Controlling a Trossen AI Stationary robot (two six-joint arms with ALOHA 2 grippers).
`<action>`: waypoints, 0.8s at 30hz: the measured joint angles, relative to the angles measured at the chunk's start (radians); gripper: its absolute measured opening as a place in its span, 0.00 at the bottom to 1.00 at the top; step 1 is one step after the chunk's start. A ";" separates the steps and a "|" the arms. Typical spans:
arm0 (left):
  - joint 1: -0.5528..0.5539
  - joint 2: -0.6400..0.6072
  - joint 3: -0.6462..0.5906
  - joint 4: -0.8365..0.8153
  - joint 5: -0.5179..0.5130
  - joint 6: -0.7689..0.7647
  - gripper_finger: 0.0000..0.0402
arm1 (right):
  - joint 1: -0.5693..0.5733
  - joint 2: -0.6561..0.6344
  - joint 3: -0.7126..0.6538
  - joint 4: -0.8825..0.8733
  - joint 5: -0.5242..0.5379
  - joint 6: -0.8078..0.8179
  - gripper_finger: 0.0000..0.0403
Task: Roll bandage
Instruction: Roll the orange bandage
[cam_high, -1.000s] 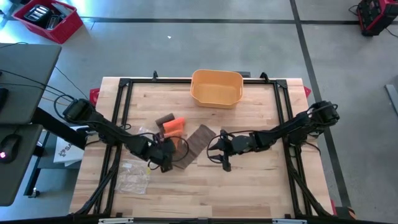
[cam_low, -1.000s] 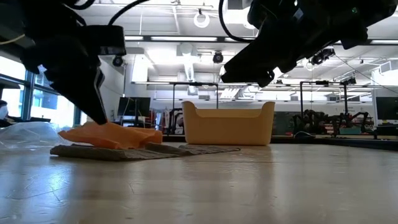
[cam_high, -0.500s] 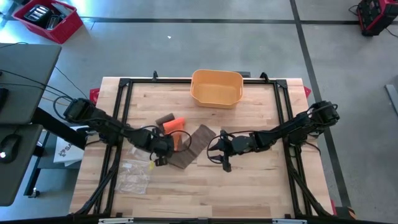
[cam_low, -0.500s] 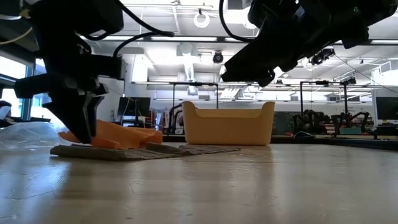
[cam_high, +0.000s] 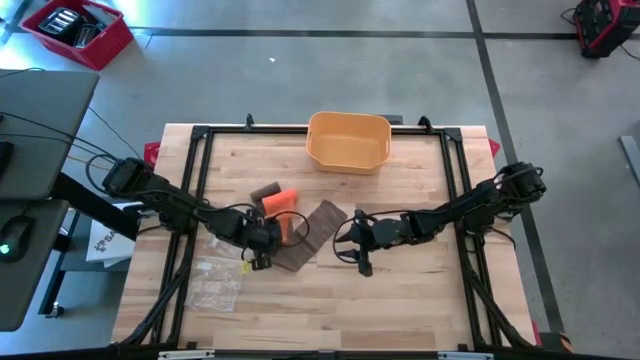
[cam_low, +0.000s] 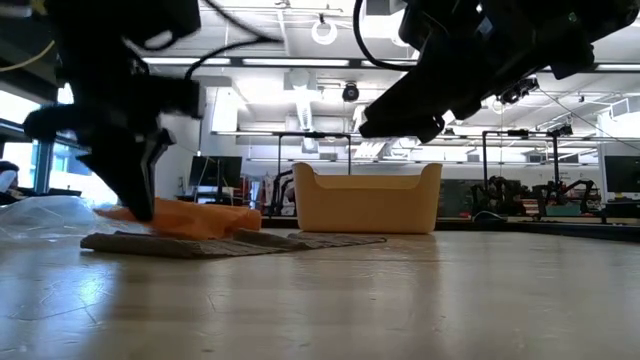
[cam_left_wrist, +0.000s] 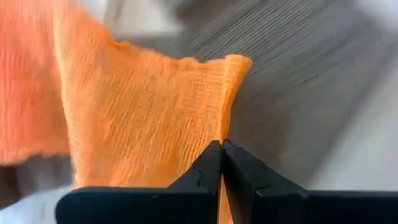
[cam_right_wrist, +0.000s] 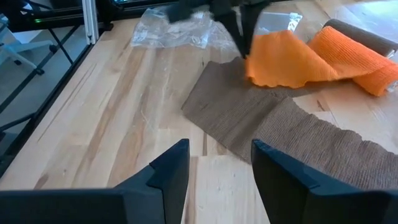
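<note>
An orange bandage (cam_high: 283, 206) lies partly unrolled at mid-table; its roll (cam_right_wrist: 354, 53) lies toward the far side and its loose end (cam_right_wrist: 280, 59) rests on a flat brown bandage strip (cam_high: 312, 236). My left gripper (cam_left_wrist: 222, 147) is shut on that loose end and points steeply down. A small brown roll (cam_high: 265, 191) lies just beyond the orange bandage. My right gripper (cam_right_wrist: 219, 152) hovers open above the table, right of the brown strip, with nothing between its fingers. My left gripper pinches the orange bandage's loose end at a raised fold of its edge (cam_left_wrist: 231, 106) between its two shut fingers. The fingers come from above, slanting down. Whether it has one layer or several, I cannot tell. The rest of the bandage lies slack on the brown strip.
A yellow-orange basket (cam_high: 348, 140) stands at the far middle of the table. A crumpled clear plastic bag (cam_high: 214, 281) lies near the left front. A black frame (cam_high: 200, 180) runs along the table's sides. Bare wood stretches across the near half.
My left gripper has gone a little from the brown strip's near end toward the orange bandage, turning as it went. Its fingers stood apart half a second ago and have now shut on the orange loose end.
</note>
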 joint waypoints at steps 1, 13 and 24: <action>-0.013 0.000 0.022 0.000 0.004 -0.004 0.01 | 0.000 0.000 0.000 -0.001 0.000 0.000 0.40; -0.128 0.008 0.317 0.049 -0.042 -0.048 0.00 | 0.000 0.000 0.000 -0.001 0.000 0.000 0.40; -0.211 0.167 0.352 0.484 0.107 -0.102 0.00 | 0.018 -0.001 0.000 -0.001 0.001 -0.004 0.40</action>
